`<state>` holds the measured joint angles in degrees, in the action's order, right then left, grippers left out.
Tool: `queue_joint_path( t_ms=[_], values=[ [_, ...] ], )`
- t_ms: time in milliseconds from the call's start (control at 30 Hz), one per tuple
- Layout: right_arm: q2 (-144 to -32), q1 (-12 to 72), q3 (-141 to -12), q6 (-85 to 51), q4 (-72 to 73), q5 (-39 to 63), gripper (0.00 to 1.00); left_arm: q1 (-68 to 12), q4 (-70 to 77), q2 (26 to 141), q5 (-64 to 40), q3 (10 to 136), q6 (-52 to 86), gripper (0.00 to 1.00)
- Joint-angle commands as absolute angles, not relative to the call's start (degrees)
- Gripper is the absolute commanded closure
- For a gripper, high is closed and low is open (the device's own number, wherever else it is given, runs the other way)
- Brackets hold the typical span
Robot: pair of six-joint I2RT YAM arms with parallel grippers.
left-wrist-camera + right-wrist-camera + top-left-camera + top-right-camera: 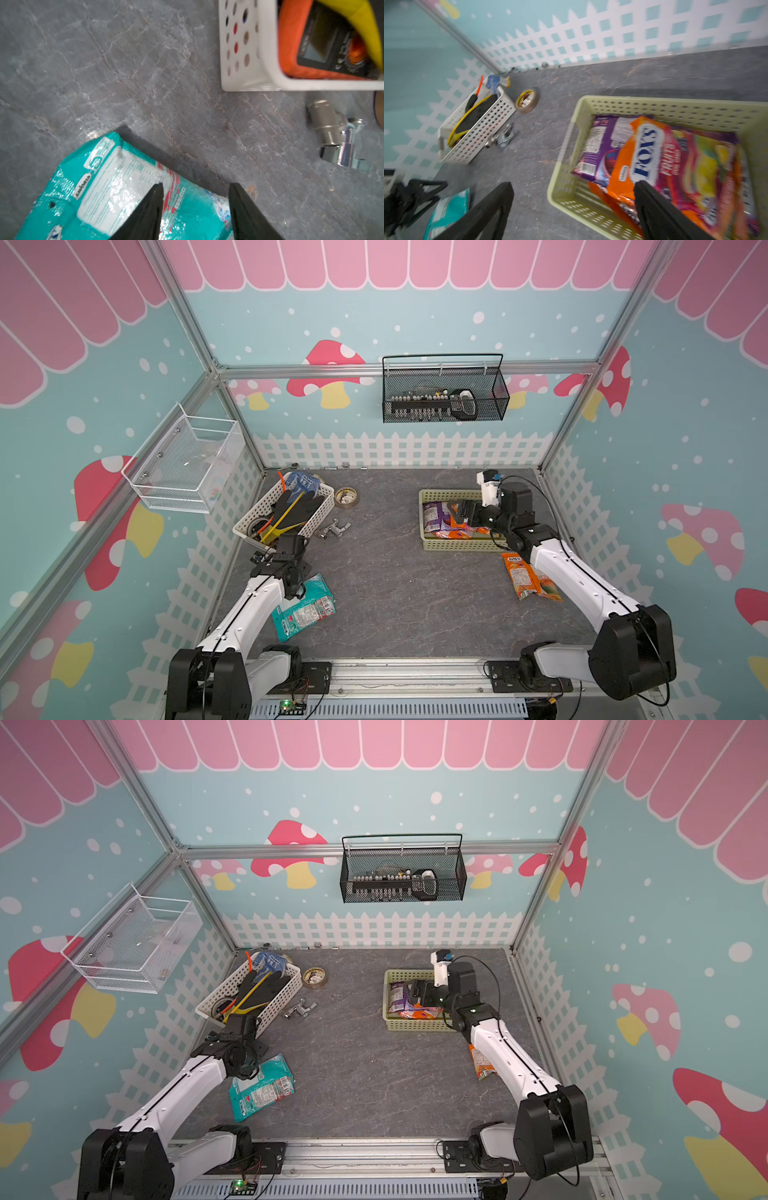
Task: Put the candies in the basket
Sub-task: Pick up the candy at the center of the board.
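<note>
Right arm (507, 1054) half hides an orange bag (481, 1065) (teal bag (93, 187) edge-cropped).

Outside basket (457, 545): one teal bag (307, 610), one orange bag (519, 576) (more inside, uncounted)

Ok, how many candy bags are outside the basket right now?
2. The teal bag lies on the table beneath the left gripper; an orange bag lies just outside the basket, beside the right arm. That arm could hide another.
</note>
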<state>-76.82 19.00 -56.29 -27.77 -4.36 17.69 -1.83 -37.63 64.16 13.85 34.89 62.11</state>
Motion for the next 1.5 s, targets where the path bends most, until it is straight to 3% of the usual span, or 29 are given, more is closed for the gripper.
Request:
queue_joint_path(
  t_ms=[0,100,267,567,1167,1467],
  values=[
    [-80.3,27.2,-57.2,-29.2,-2.0,21.3,0.07,-1.4,-36.9,62.4,13.0,32.4,61.7,0.52],
    [-85.5,35.3,-58.4,-30.1,1.1,21.8,0.12,-1.1,-34.9,60.9,10.9,30.3,60.8,0.56],
    [-98.6,45.8,-63.6,-31.5,6.2,25.3,0.32,-0.7,-32.9,61.2,5.3,28.6,60.3,0.58],
    [-118.7,55.1,-75.8,-34.2,10.2,31.4,0.52,-0.7,-31.6,60.9,3.8,27.3,61.5,0.58],
    [-134.3,58.7,-92.4,-32.9,2.1,27.9,0.64,-0.7,-31.5,59.4,4.5,27.1,62.0,0.57],
    [-138.2,59.0,-95.8,-32.3,2.1,33.1,0.70,-0.7,-31.5,58.6,4.3,27.0,62.5,0.57]
  ],
)
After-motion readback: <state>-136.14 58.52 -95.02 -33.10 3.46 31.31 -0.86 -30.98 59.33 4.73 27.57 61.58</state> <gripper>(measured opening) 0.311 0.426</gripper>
